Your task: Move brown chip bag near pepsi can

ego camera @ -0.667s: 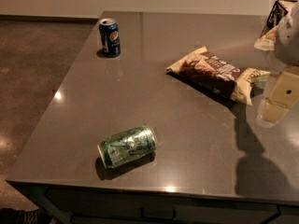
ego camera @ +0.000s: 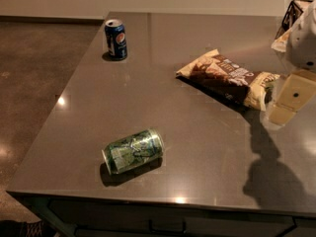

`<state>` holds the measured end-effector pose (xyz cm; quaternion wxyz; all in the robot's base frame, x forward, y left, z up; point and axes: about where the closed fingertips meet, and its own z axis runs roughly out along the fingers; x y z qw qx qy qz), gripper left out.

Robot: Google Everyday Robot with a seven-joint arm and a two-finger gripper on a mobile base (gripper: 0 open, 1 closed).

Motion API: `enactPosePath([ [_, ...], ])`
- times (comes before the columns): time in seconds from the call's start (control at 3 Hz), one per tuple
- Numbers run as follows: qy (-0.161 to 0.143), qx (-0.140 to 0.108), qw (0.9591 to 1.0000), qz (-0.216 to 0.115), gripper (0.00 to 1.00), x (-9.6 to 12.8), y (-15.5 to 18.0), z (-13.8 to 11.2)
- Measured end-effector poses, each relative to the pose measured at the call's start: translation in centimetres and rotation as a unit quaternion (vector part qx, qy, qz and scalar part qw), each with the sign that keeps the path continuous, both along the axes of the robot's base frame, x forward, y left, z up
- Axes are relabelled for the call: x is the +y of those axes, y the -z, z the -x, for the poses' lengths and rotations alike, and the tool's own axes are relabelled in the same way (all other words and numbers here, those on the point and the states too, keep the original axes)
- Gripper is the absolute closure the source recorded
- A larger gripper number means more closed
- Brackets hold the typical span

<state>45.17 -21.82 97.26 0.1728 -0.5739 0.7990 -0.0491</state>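
Observation:
The brown chip bag lies flat on the grey table, right of centre, dark brown with tan ends. The pepsi can stands upright at the table's far left, well apart from the bag. My gripper hangs at the right edge of the view, just right of the bag's near end and above the table. It holds nothing that I can see.
A green patterned can lies on its side near the table's front edge. A dark basket stands at the far right corner. The table drops to a brown floor on the left.
The gripper has shifted slightly; the bag and the pepsi can have not moved, but the green can has shifted slightly away from the front edge.

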Motion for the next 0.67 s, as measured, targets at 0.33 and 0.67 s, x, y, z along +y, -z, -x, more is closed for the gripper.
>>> enactPosePath([
  [0.33, 0.064, -0.022, 0.9977, 0.002, 0.00, -0.6, 1.2, -2.6],
  [0.67, 0.123, -0.030, 0.9920, -0.001, 0.00, -1.2, 2.6, -5.0],
])
